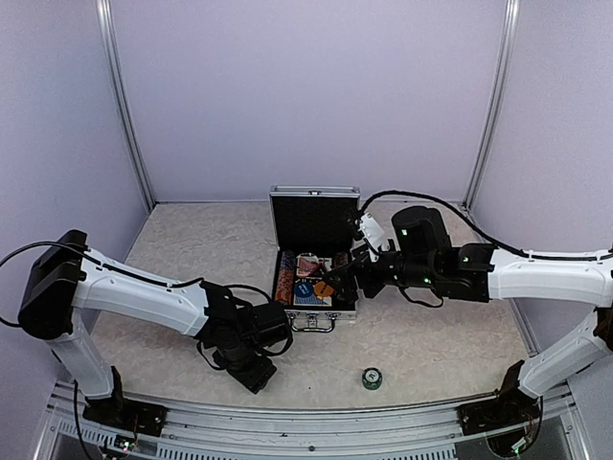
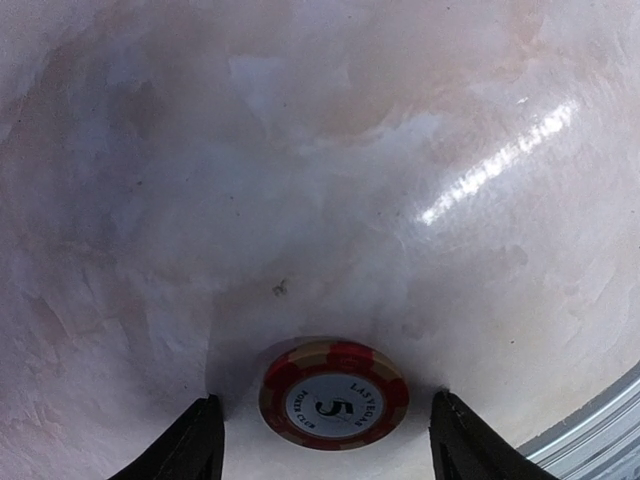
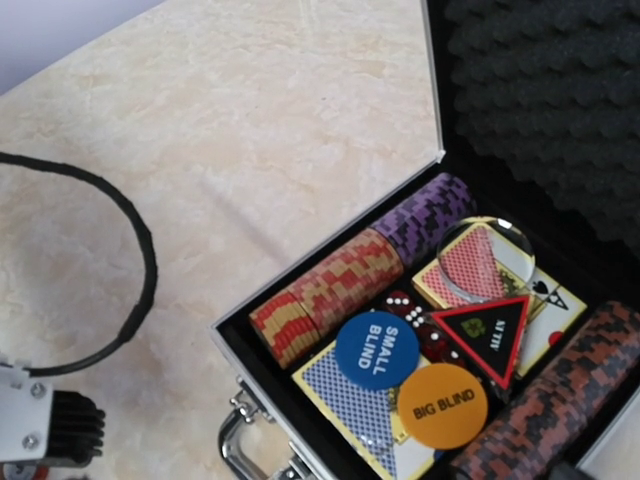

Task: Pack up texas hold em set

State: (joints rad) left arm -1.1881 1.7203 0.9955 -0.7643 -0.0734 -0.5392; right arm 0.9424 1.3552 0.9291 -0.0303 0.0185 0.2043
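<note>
Right wrist view looks into the open case (image 3: 325, 245) mid-table (image 1: 192, 240): two chip rows (image 3: 330, 290), two card decks (image 3: 345, 395), two blind discs (image 3: 377, 350), one triangle marker (image 3: 485, 335). The right gripper (image 1: 340, 278) hovers over it, jaws wide, holding nothing. The left gripper (image 2: 326, 400) is down low, fingers apart either side of one red chip (image 2: 334, 372), not touching. One small green chip stack (image 1: 372, 379) sits near the front.

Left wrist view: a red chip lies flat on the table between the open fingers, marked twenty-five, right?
No, the chip is marked 5, not twenty-five; the left wrist view shows it. Otherwise yes: it is red and lies flat on the table between the left gripper's open fingers.
</note>
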